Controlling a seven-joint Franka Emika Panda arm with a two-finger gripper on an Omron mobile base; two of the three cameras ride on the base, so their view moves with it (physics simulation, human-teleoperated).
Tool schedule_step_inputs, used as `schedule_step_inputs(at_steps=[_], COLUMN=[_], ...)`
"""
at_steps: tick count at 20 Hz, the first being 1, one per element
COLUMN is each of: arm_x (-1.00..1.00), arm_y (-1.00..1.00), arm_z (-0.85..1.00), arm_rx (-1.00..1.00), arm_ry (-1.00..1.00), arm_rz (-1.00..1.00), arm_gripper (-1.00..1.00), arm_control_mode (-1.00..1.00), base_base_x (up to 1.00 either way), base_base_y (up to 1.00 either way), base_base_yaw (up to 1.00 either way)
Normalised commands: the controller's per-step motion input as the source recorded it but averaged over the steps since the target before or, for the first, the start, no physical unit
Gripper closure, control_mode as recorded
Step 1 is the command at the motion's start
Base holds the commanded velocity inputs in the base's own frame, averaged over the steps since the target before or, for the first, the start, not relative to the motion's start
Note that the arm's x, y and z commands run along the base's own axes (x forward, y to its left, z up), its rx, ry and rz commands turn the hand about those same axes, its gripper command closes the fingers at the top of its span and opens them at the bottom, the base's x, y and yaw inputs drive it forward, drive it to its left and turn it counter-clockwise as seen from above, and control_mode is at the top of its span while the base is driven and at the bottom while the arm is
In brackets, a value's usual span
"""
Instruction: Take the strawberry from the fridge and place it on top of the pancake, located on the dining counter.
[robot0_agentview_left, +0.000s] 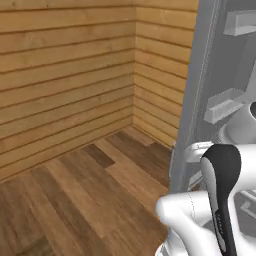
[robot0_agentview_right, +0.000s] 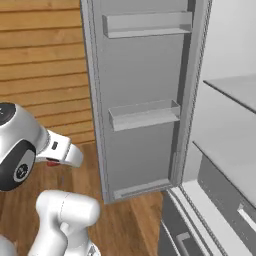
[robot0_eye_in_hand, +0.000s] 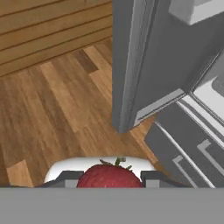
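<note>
With the strawberry (robot0_eye_in_hand: 109, 177) pinched between the two dark fingertips (robot0_eye_in_hand: 65, 178) in the hand view, the entry runs as follows.

Item 1, gripper (robot0_eye_in_hand: 109, 180): jaws drawn narrow on the fruit, one tip each side; green stalk bits up top. A speck of red near the arm in the right base view may be the same fruit (too small to be sure).

Item 2, fridge (robot0_agentview_right: 215, 150): left door (robot0_agentview_right: 142, 100) swung wide open, door bins bare, inner shelves grey-white, drawers (robot0_eye_in_hand: 192, 148) below. Lies ahead and to the right of the hand, just beside the robot.

Item 3, floor (robot0_agentview_left: 75, 200) and plank wall (robot0_agentview_left: 65, 75): wood, to the left of the door.

Key relation: fruit is already in the tool, outside the fridge cavity, over the floor. Pancake and dining counter aren't anywhere in these pics, so which way they lie from the hand can't be told; likely the base must drive off first.

Labels/writing: none legible on fridge, arm or fruit.
</note>
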Motion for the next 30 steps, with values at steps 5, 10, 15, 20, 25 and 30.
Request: schedule_step_inputs(at_steps=[5, 10, 15, 20, 25, 30], arm_x=[0.00, 0.00, 0.00, 0.00, 0.00, 0.00], arm_y=[0.00, 0.00, 0.00, 0.00, 0.00, 0.00], arm_z=[0.00, 0.00, 0.00, 0.00, 0.00, 0.00], arm_rx=[0.00, 0.00, 0.00, 0.00, 0.00, 0.00], arm_ry=[0.00, 0.00, 0.00, 0.00, 0.00, 0.00], arm_rz=[0.00, 0.00, 0.00, 0.00, 0.00, 0.00], arm_gripper=[1.00, 1.00, 1.00, 1.00, 1.00, 1.00], arm_control_mode=[1.00, 1.00, 1.00, 1.00, 1.00, 1.00], base_base_x=[-0.73, -0.20, 0.73, 1.00, 1.00, 0.99], base_base_y=[0.81, 0.79, 0.58, 0.64, 0.38, 0.00], base_base_yaw=[0.69, 0.50, 0.33, 0.10, -0.10, -0.31])
